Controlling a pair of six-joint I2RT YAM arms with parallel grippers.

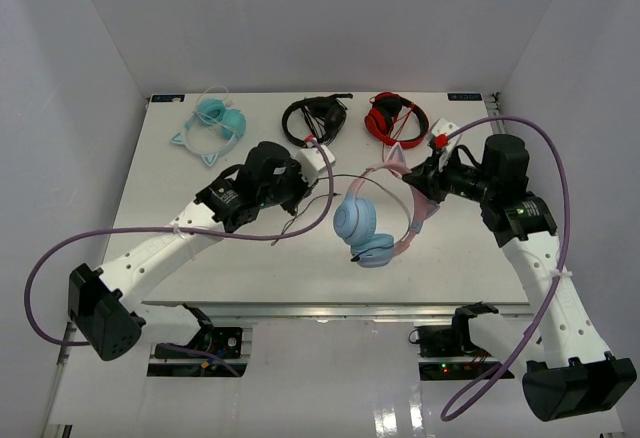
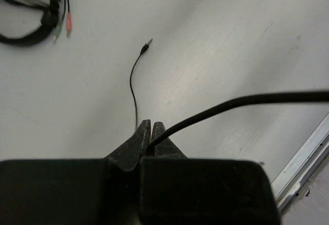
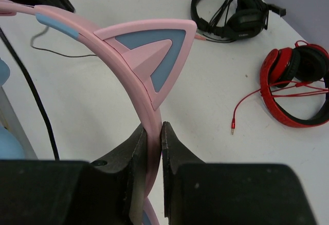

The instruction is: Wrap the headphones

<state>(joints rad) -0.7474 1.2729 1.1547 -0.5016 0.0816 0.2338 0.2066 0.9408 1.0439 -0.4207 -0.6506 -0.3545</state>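
The headphones (image 1: 357,222) have light blue ear cups and a pink cat-ear headband (image 1: 411,206). They hang above the middle of the table. My right gripper (image 1: 416,180) is shut on the headband (image 3: 149,60), just below one cat ear, as the right wrist view (image 3: 153,130) shows. My left gripper (image 1: 300,194) is shut on the thin dark cable (image 2: 231,103), which runs off to the right towards the ear cups. The cable's free end with its plug (image 2: 146,45) lies on the table ahead of the left gripper (image 2: 150,125).
At the table's back edge lie all-teal cat-ear headphones (image 1: 215,123), black headphones (image 1: 315,118) and red headphones (image 1: 395,118) with a loose red cable (image 3: 247,104). The table's metal edge (image 2: 303,158) shows at the right of the left wrist view.
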